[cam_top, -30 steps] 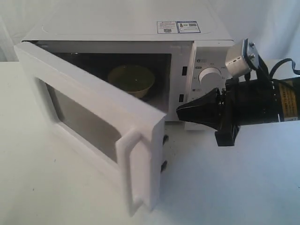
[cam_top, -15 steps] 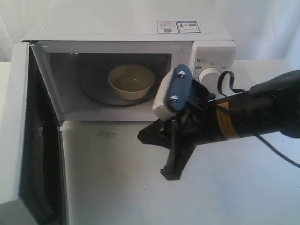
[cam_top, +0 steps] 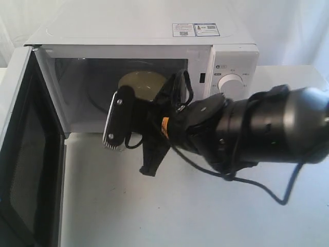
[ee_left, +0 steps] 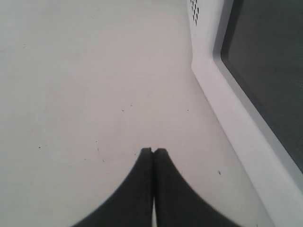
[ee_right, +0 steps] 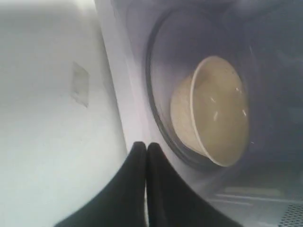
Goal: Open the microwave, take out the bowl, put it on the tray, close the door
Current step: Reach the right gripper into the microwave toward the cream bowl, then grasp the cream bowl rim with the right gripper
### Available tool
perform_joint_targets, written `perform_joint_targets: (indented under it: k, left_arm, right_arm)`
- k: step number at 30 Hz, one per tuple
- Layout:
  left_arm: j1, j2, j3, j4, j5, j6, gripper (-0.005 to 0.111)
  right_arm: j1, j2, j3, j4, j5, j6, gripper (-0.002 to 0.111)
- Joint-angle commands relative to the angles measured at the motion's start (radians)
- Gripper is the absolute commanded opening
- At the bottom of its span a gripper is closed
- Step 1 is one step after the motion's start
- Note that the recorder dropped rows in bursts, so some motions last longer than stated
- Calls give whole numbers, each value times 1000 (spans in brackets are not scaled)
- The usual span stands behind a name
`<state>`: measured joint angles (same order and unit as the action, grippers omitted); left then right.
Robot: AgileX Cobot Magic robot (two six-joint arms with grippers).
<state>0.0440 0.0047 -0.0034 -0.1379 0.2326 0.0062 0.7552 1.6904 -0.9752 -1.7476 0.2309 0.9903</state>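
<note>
The white microwave [cam_top: 128,31] stands at the back with its door [cam_top: 25,154] swung wide to the left, dark window facing inward. The cream bowl [cam_top: 139,81] sits upright on the glass turntable inside, its lower part hidden behind my right arm [cam_top: 247,128]. In the right wrist view my right gripper [ee_right: 145,144] is shut and empty at the cavity's front lip, short of the bowl [ee_right: 218,113]. My left gripper [ee_left: 153,150] is shut and empty above the white table, beside the door's frame [ee_left: 236,132]. It does not show in the exterior view. No tray is in view.
The right arm's wrist camera [cam_top: 115,121] and loose cable [cam_top: 257,185] hang in front of the cavity. The knob panel [cam_top: 231,82] is right of the opening. A small grey patch [ee_right: 79,84] lies on the table before the microwave.
The door swung from half open to fully open at the left. My right arm moved left from the knob panel to the cavity's mouth and now covers part of the bowl.
</note>
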Motion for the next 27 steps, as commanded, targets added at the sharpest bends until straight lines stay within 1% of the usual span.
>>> perform_joint_targets:
  k: [1, 3, 5, 13, 15, 16, 19, 20, 22, 24, 27]
  left_arm:
    - [-8, -5, 3, -7, -1, -6, 0]
    - [-8, -5, 3, -7, -1, -6, 0]
    - [-8, -5, 3, -7, -1, -6, 0]
    - [-8, -5, 3, -7, -1, -6, 0]
    - [-8, -5, 3, -7, -1, -6, 0]
    - [-8, -5, 3, -7, -1, -6, 0]
    - [-8, -5, 3, -7, -1, -6, 0]
    - [-8, -5, 3, -7, -1, -6, 0]
    - [-8, -5, 3, -7, -1, -6, 0]
    - [-8, -5, 3, -7, -1, -6, 0]
    - [-8, -5, 3, -7, -1, -6, 0]
  right_arm:
    - [53, 109, -27, 3, 278, -242, 0]
    - [63, 141, -49, 3, 327, -268, 0]
    - [63, 158, -70, 3, 329, -257, 0]
    - [63, 157, -130, 3, 332, -65, 1]
    - [63, 157, -143, 3, 306, -42, 7]
    - [63, 157, -145, 3, 285, -42, 11]
    - [63, 159, -154, 3, 208, -44, 31]
    - [63, 164, -156, 3, 202, -44, 38]
    - [63, 174, -168, 3, 217, -44, 49]
    - [61, 190, -182, 3, 261, -44, 53]
    - [59, 218, -207, 3, 316, -44, 54]
